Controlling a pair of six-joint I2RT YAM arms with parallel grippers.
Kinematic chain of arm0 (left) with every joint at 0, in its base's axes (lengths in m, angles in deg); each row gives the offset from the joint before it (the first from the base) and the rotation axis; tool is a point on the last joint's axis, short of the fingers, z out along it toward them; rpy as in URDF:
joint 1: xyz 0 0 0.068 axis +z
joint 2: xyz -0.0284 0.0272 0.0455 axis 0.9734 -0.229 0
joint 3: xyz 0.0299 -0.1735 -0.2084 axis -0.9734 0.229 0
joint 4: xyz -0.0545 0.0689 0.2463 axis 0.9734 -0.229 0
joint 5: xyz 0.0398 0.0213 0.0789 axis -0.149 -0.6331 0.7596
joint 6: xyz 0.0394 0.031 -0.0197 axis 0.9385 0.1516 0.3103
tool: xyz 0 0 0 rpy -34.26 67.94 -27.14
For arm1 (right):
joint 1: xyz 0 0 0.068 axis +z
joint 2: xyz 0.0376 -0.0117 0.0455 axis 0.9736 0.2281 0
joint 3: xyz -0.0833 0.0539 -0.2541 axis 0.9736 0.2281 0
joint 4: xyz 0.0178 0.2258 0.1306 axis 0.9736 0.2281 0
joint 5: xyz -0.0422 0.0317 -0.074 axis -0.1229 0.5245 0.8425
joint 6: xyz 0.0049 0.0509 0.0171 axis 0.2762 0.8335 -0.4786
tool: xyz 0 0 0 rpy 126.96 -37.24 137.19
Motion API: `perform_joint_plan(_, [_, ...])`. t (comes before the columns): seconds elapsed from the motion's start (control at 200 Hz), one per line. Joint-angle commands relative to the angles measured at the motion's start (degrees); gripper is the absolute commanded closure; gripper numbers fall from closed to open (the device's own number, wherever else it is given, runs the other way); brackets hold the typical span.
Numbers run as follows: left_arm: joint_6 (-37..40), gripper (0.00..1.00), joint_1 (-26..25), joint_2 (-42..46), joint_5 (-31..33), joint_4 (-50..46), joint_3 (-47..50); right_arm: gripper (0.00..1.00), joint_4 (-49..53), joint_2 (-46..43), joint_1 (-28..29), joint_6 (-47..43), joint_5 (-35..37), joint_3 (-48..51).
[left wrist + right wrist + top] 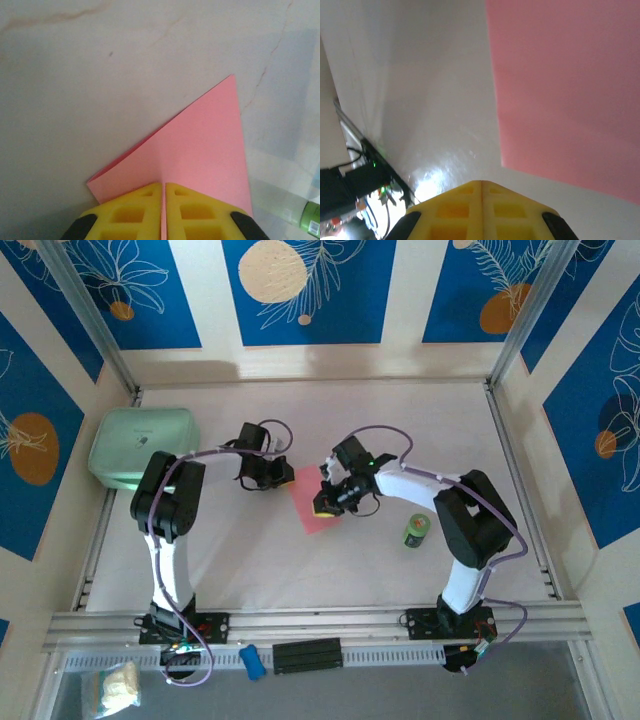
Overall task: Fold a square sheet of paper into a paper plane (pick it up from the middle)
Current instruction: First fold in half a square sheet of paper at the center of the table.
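Your left fingers (pixel 132 212) are slightly open over the far left edge of the thin, folded pink-salmon sheet of paper (pixel 200 150), which is mid-way across the white tabletop (pixel 400 420) between both arms. Your right fingers (pixel 455 212) are pressed together on nothing, near the sheet's right side.

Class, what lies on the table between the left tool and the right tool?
The thin pink folded sheet of paper spans that stretch, one corner at the left tool, the right tool at its opposite edge; the top external view shows it.
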Motion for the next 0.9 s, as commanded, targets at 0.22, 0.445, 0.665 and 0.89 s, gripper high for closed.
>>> perform_joint_plan(0.22, [0.1, 0.68, -0.3, 8.6, 4.4, -3.7, -4.1, 0.89, 0.0, 5.7, -3.5, 2.7, 4.6, -4.4])
perform_joint_plan(0.445, [-14.3, 0.57, -1.9, 15.1, 6.6, 5.0, 7.4, 0.88, 1.3, 10.0, -2.6, 4.6, 5.7, -6.0])
perform_joint_plan(0.665, [-18.6, 0.55, -4.8, 14.1, 7.0, 7.5, 10.5, 0.92, 0.8, 12.3, -2.0, 10.6, 9.1, -4.5])
perform_joint_plan(0.89, [-19.3, 0.55, -6.1, 8.4, 4.9, 9.5, 8.2, 0.92, -3.6, 11.9, -0.9, 20.9, 10.6, -0.9])
